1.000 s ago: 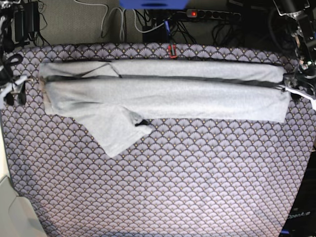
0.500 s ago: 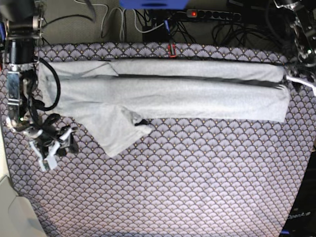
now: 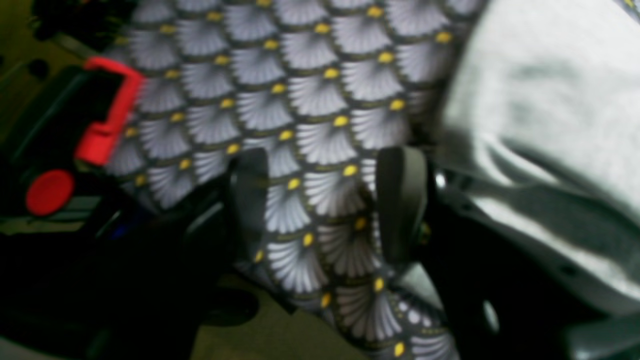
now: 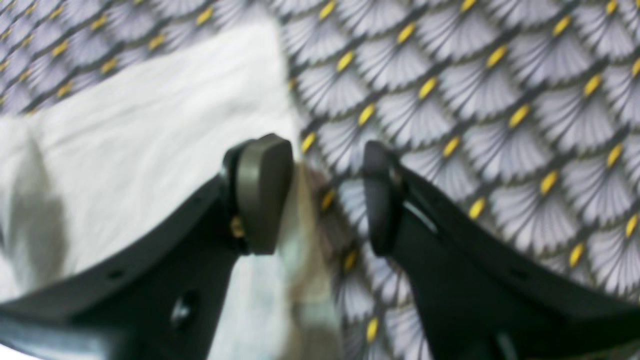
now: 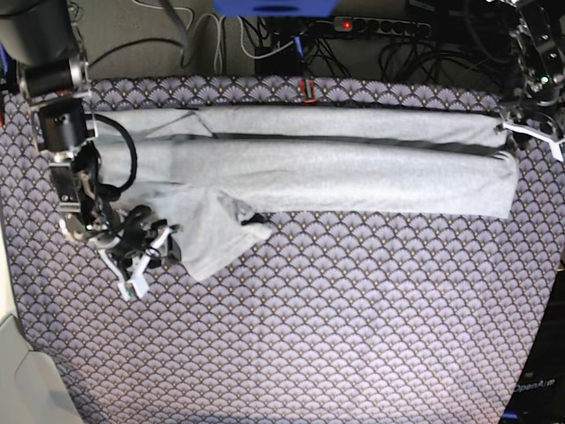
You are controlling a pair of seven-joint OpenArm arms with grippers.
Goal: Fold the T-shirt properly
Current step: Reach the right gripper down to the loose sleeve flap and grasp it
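T-shirt: long folded band across far half of tablecloth, sleeve flap hanging toward near-left.
Right gripper: jaws open, straddling sleeve edge.
Left gripper: jaws open, beside shirt's far-right end.
Open room: near half bare.

The worktop is covered by a purple-grey tablecloth printed with a repeating fan pattern; the close views show a small yellow dot at the base of each fan. The cloth lies flat, reaching the near edge and both sides of the base view. At the middle of the far edge sits a small red clip; the blurred red-and-black item in the left wrist view may be a clamp, though focus is too poor to confirm. Behind the worktop lie a power strip with a lit red switch, tangled dark cables and a white cable.
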